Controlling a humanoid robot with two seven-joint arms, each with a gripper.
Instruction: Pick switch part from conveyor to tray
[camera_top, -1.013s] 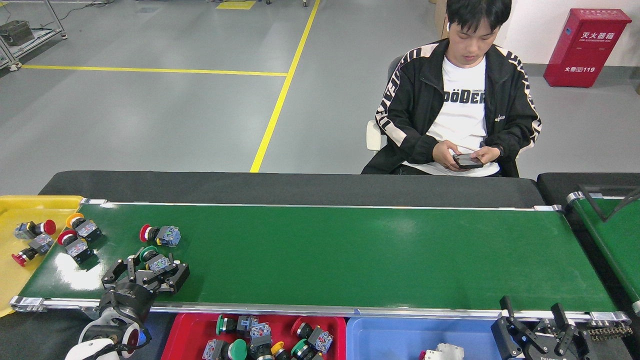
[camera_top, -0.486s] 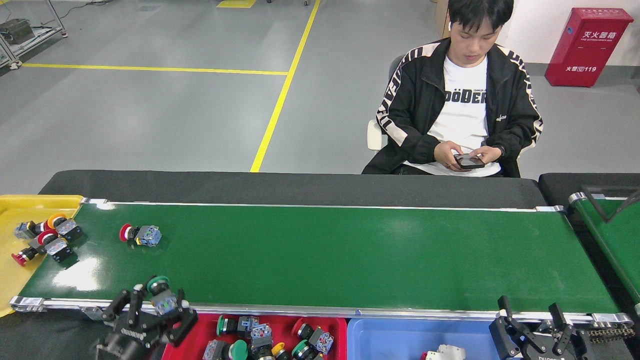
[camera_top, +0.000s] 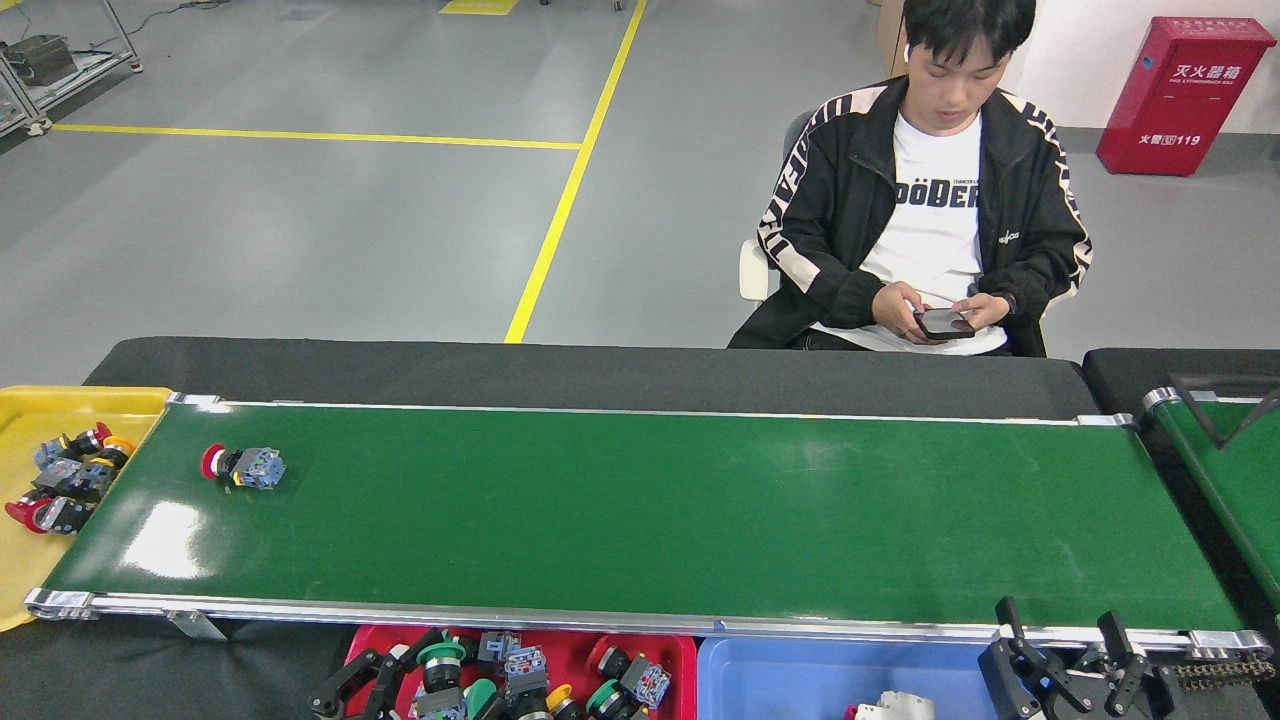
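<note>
Head view: the left gripper is hovering over the red tray below the conveyor, its fingers closed around a green-capped switch. Several switches are already lying in that tray, so this delivery looks nearly done, pending release. One red-capped switch is sitting on the belt near its left end, not yet picked. More switches are lying in a yellow tray past that end. The right gripper is resting with fingers spread, empty, by the blue tray.
</note>
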